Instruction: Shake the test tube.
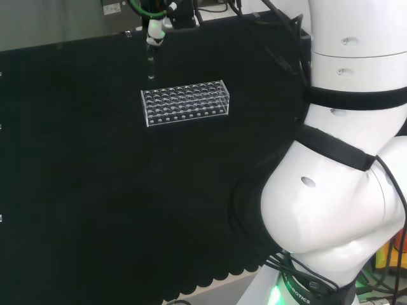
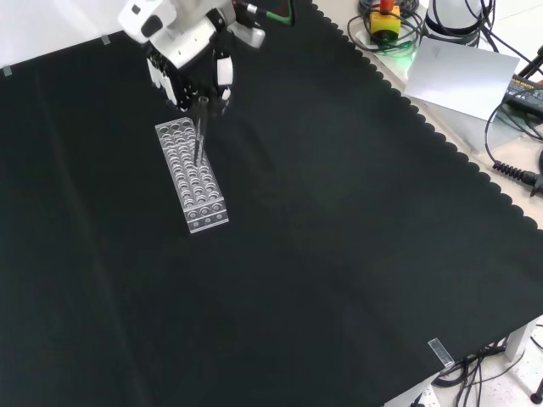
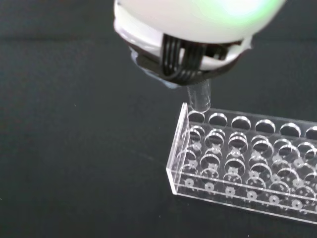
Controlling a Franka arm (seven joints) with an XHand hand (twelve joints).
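Observation:
A clear test tube (image 2: pixel 199 136) hangs upright from the hand (image 2: pixel 191 64), whose black and white fingers are curled round its top. In the head view the hand (image 1: pixel 156 30) is at the far edge of the cloth with the tube (image 1: pixel 151 67) pointing down, lifted clear above and behind the rack. A clear plastic rack (image 1: pixel 185 102) with several rows of holes lies on the cloth. Close up in the wrist view, the tube's lower end (image 3: pixel 199 97) hovers just over a corner hole of the rack (image 3: pixel 237 158). Whether the tube holds liquid is unclear.
The black cloth (image 2: pixel 322 254) spreads wide round the rack (image 2: pixel 192 174). Cables, a white sheet and a red-and-yellow button box (image 2: pixel 386 19) lie beyond the cloth's scalloped edge. The arm's white links (image 1: pixel 346 165) rise at the head view's right.

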